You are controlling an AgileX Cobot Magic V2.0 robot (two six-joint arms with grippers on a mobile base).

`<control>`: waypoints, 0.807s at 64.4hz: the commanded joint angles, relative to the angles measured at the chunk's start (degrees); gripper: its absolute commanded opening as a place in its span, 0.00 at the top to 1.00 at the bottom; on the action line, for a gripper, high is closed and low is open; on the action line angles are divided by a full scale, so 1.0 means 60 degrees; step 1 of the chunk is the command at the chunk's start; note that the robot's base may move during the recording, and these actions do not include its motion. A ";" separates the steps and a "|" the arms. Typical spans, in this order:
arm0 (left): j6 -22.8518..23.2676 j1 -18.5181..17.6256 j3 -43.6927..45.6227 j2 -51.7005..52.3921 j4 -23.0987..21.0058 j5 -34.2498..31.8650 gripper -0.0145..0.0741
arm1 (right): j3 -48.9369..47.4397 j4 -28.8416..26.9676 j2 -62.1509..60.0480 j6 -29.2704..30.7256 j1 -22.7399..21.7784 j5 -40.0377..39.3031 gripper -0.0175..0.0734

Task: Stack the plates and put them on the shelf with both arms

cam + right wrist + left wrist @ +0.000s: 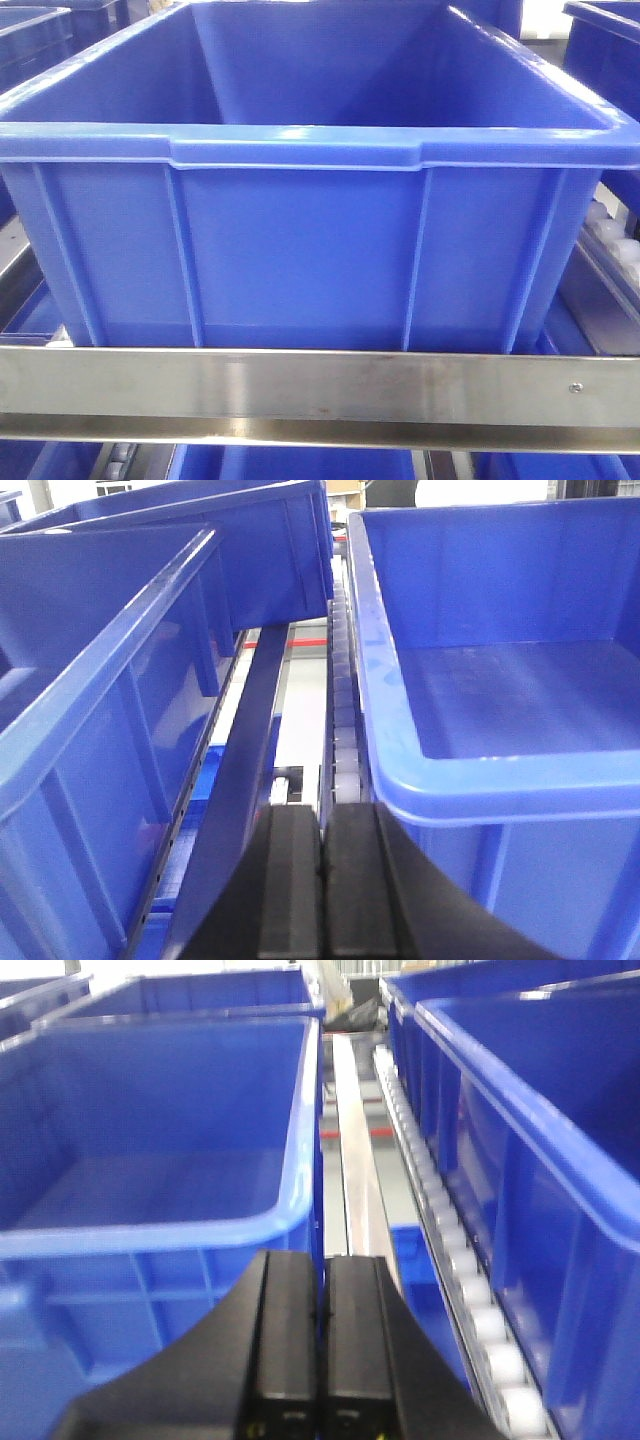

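Note:
No plates show in any view. The shelf fills all three views: its brushed steel front rail (pixel 320 385) runs across the front view under a large blue crate (pixel 310 200). My left gripper (pixel 323 1260) is shut with nothing between its black fingers, hanging over the gap between two crates above a steel rail (pixel 355 1160). My right gripper (pixel 322 815) is likewise shut and empty, over the roller track (pixel 340 710) between two crates.
Empty blue crates flank both grippers: one at the left (pixel 150 1140) and one at the right (pixel 520 1140) of the left wrist view, one at the left (pixel 100 710) and one at the right (pixel 500 680) of the right wrist view. White rollers (pixel 470 1290) line the tracks.

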State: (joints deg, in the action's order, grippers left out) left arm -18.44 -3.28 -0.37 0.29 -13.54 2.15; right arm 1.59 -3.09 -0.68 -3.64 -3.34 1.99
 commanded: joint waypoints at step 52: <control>0.0025 0.0009 -0.0045 0.0210 0.0083 -0.0551 0.75 | 0.0022 0.0095 -0.0169 0.0015 -0.0009 -0.0883 0.75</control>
State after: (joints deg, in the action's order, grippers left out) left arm -18.44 -3.19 -0.37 0.29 -13.00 3.08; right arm 1.59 -3.09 -0.68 -3.64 -3.34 1.99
